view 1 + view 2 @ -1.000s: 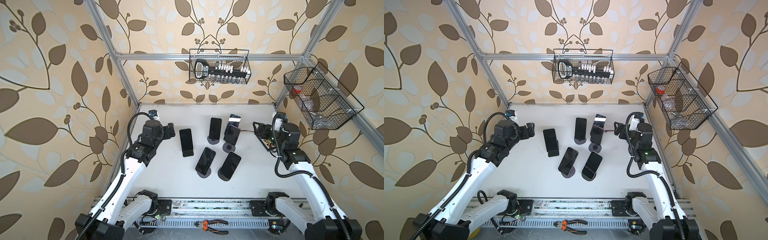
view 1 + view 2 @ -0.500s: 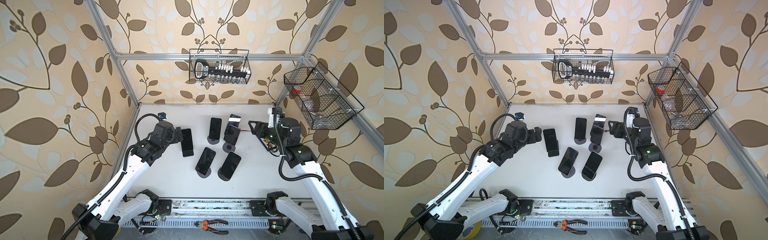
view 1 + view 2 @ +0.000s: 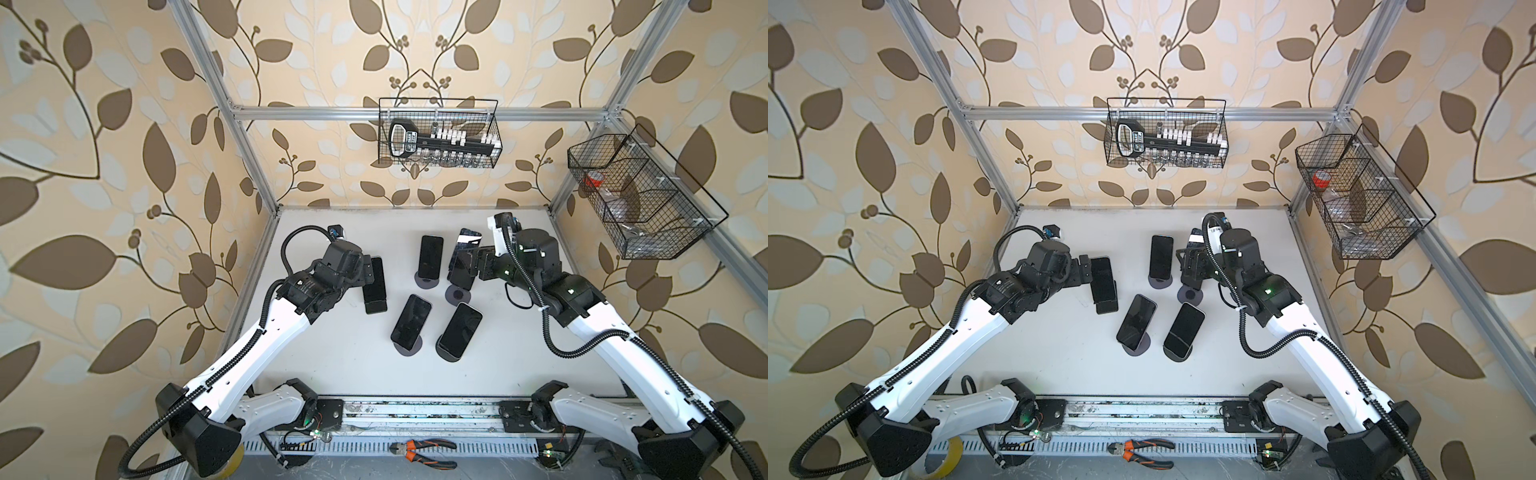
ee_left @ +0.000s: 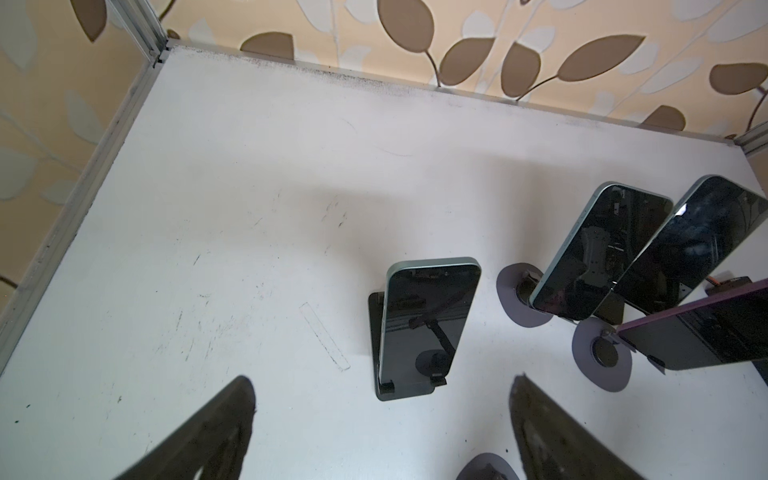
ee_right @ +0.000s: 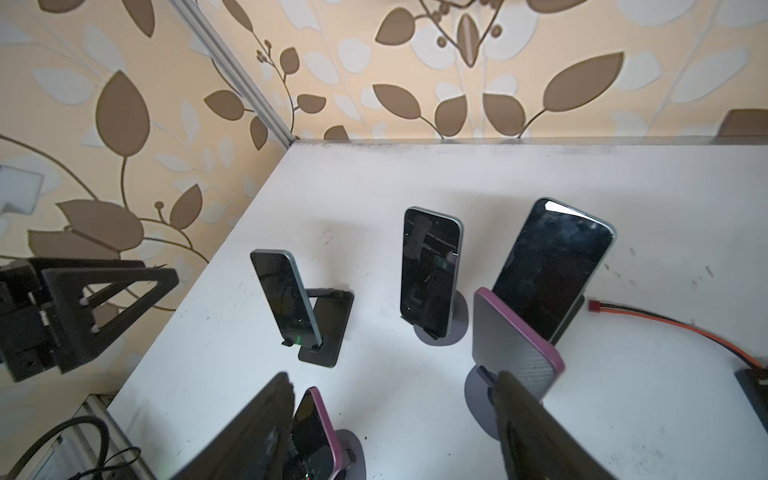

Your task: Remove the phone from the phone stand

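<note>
While the table [image 3: 353, 365] carries six phones on stands, the containers we see are two wire baskets hung on the walls; the back basket [image 3: 384, 124] holds a long black tool [image 3: 440, 143] with a row of white pieces along it; the side basket [image 3: 665, 245], split into compartments, has a red round item [image 3: 594, 180] in its far compartment and something clear that we cannot make out in the others; the left gripper [image 4: 382, 380] stands wide open and holds nothing; in its wrist view the green-edged phone [image 4: 428, 324] leans on a rectangular black stand [image 4: 405, 392] just ahead of the fingertips, apart from both; the right gripper [image 5: 392, 374] has its jaws partly apart, and one finger [image 5: 536, 428] overlaps the lower front of the purple-cased phone [image 5: 511, 332], which leans over a round grey stand [image 5: 476, 403]; we cannot tell whether that phone is gripped or merely touched; white lettering shows on the black tool near its looped end, too small for us to read.
</note>
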